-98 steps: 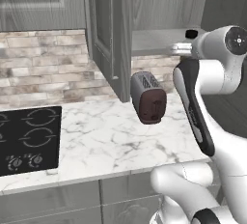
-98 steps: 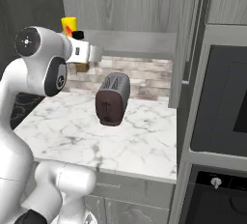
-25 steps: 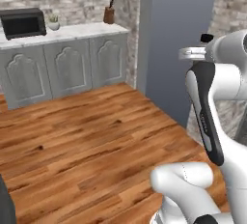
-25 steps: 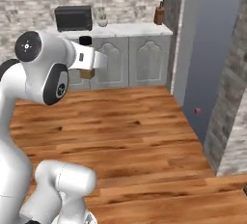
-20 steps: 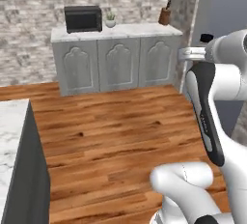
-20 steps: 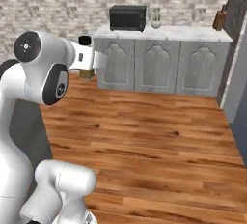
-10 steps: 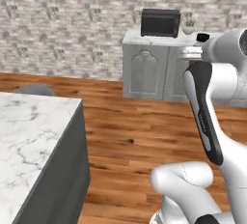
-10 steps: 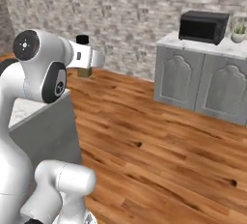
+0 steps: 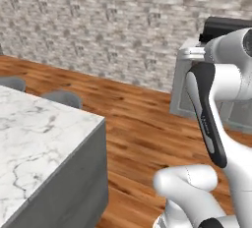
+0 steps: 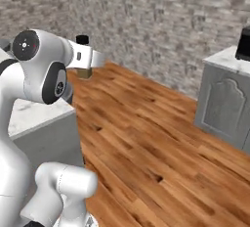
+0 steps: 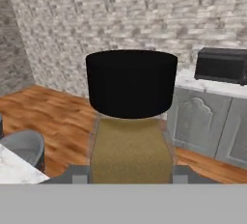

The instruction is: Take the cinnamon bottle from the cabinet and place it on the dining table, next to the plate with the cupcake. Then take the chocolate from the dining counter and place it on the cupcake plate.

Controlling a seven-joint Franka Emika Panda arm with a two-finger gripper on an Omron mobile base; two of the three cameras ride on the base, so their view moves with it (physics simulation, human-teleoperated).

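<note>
Hand view: cinnamon bottle betw. fingers

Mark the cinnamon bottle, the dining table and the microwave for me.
cinnamon bottle [image 11: 131,158]: hand view, amber body below the cap.
dining table [image 9: 34,133]: left base view, bare marble top.
microwave [image 11: 222,65]: hand view, dark front face.

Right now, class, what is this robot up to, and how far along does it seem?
The robot is carrying the cinnamon bottle, amber with a black cap, held in its gripper out in front of the arm. It stands on the wooden floor by a corner of the dining table, whose marble top shows beside the arm. The bottle is not yet set down. The plate, cupcake and chocolate cannot be seen from here, so the placing steps seem yet to come.
</note>
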